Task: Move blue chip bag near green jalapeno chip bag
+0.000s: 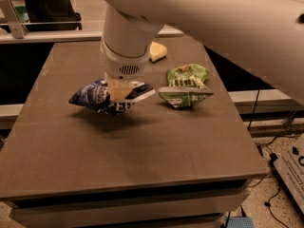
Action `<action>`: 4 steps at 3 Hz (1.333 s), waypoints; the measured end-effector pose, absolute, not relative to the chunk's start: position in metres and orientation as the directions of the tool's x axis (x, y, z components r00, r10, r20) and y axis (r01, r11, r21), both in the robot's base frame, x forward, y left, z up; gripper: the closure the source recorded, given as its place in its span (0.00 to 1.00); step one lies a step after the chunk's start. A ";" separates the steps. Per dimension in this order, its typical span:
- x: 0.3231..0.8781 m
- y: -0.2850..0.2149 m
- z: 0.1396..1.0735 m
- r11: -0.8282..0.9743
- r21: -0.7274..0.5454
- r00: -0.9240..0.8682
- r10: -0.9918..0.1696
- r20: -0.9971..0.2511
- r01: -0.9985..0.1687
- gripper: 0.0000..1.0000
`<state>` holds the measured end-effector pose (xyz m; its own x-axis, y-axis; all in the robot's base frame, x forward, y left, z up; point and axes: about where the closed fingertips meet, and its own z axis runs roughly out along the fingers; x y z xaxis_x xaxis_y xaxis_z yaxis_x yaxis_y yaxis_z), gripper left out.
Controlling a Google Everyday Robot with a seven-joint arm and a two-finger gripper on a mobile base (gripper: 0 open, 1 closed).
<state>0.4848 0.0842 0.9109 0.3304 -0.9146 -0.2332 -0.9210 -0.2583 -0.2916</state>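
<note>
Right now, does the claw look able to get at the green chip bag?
Likely yes for reaching it, not for grabbing: the claw is shut on the blue bag over the table, and the green bag lies close beside with nothing between.

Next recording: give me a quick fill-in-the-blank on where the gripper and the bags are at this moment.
1. The gripper has its jaws ____ on the blue chip bag.
2. In the camera view, the green jalapeno chip bag lies to the ____ of the blue chip bag.
3. Near the far edge of the table lies a sponge coloured ____.

Missing words: shut; right; yellow.
</note>
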 end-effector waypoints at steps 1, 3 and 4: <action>0.521 0.060 0.933 -0.220 -0.340 0.293 -0.939 -0.181 -0.914 1.00; 0.582 0.014 0.936 -0.205 -0.403 0.277 -0.952 -0.130 -0.892 1.00; 0.594 -0.001 0.917 -0.230 -0.396 0.292 -0.951 -0.105 -0.889 1.00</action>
